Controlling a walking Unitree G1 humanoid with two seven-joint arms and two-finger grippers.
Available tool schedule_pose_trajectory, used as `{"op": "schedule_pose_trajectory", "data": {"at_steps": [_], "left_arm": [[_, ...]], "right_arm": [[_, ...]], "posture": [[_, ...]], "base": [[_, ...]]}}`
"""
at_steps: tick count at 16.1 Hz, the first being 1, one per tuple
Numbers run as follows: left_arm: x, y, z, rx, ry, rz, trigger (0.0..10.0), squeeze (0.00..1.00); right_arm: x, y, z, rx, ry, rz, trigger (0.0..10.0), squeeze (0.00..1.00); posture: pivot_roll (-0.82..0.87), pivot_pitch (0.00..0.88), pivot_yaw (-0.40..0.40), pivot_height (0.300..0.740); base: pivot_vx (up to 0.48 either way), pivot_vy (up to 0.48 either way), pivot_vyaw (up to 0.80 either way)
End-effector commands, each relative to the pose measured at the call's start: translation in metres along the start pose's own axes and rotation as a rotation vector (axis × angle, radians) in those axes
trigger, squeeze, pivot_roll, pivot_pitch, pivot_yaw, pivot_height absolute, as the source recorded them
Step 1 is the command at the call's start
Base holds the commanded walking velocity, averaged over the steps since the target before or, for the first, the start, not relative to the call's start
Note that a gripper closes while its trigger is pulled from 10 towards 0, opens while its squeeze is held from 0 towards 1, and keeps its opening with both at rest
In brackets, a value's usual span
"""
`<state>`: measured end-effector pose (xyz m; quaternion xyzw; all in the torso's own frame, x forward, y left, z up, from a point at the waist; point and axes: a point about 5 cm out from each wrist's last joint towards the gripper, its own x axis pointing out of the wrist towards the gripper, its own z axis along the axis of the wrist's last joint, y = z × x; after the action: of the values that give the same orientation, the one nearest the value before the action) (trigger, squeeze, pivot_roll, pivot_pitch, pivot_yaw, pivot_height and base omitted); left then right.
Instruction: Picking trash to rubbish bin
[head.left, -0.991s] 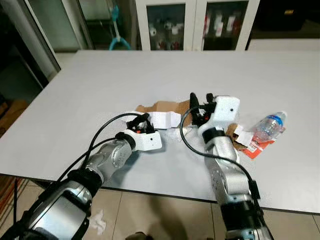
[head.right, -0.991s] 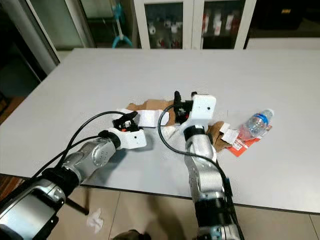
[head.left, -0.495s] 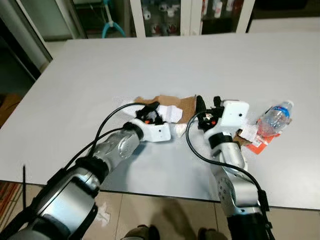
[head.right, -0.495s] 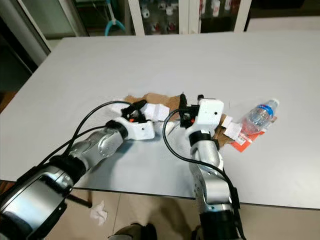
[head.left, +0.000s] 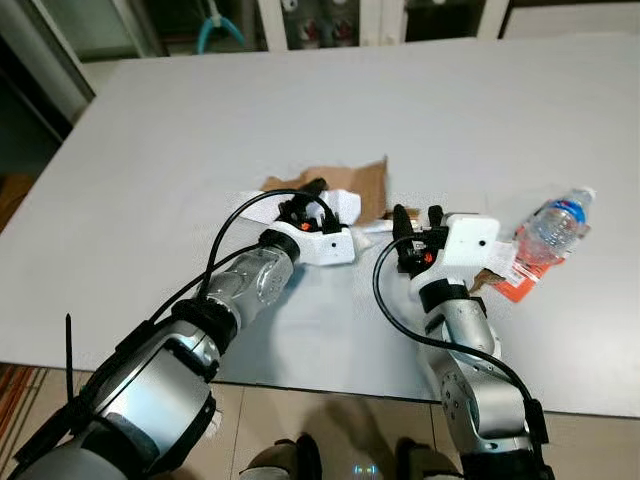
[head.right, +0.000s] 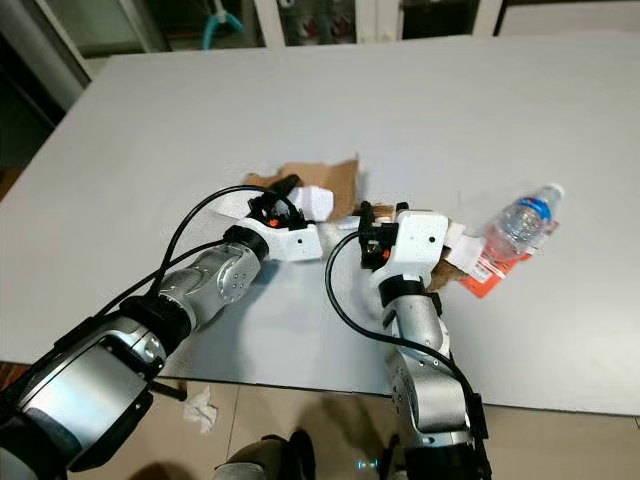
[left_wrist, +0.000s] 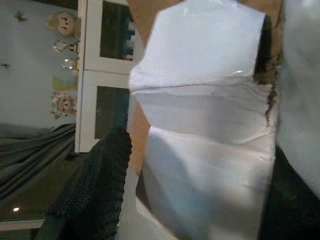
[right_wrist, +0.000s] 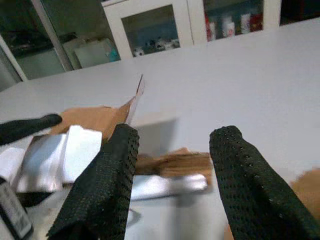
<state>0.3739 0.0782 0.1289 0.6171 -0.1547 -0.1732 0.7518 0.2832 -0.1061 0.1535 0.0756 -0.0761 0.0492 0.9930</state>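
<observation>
Grey table (head.left: 150, 150): my head camera has tipped down and closer over the last second, so the far cabinets slide out of frame. Torn cardboard piece (head.left: 352, 182), my landmark, lies mid-table with white paper (head.left: 340, 203) on it. My left gripper (head.left: 312, 190) has advanced onto the cardboard's near edge; wrist view shows its fingers apart, paper sheet between them, not yet clamped. Right gripper (head.left: 416, 216) sits open just beside the cardboard. Plastic bottle (head.left: 556, 222) lies well right of it. Grasp looks imminent.
</observation>
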Motion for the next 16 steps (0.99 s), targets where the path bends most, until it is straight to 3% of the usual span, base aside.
{"op": "schedule_pose_trajectory", "data": {"at_steps": [1, 2, 12, 16], "left_arm": [[-0.027, -0.048, -0.020, 0.050, 0.105, -0.208, 8.6, 0.00], [-0.028, -0.050, -0.022, 0.049, 0.115, -0.217, 0.0, 0.00], [-0.038, -0.059, -0.029, 0.019, 0.146, -0.218, 0.0, 0.00], [-0.037, -0.054, -0.031, 0.018, 0.162, -0.180, 0.0, 0.00]], "right_arm": [[-0.003, 0.015, 0.000, 0.079, 0.007, 0.005, 10.0, 0.00], [-0.003, 0.015, 0.000, 0.079, 0.008, 0.004, 10.0, 0.00], [-0.001, 0.015, -0.001, 0.082, 0.023, 0.010, 10.0, 0.00], [0.001, 0.014, -0.001, 0.081, 0.025, 0.011, 10.0, 0.00]], "posture": [[-0.10, 0.276, 0.141, 0.720], [-0.10, 0.278, 0.142, 0.720], [-0.09, 0.265, 0.135, 0.720], [-0.08, 0.253, 0.132, 0.720]], "base": [[0.000, 0.000, 0.00], [0.000, 0.000, 0.00], [0.000, 0.000, 0.00], [0.000, 0.000, 0.00]]}}
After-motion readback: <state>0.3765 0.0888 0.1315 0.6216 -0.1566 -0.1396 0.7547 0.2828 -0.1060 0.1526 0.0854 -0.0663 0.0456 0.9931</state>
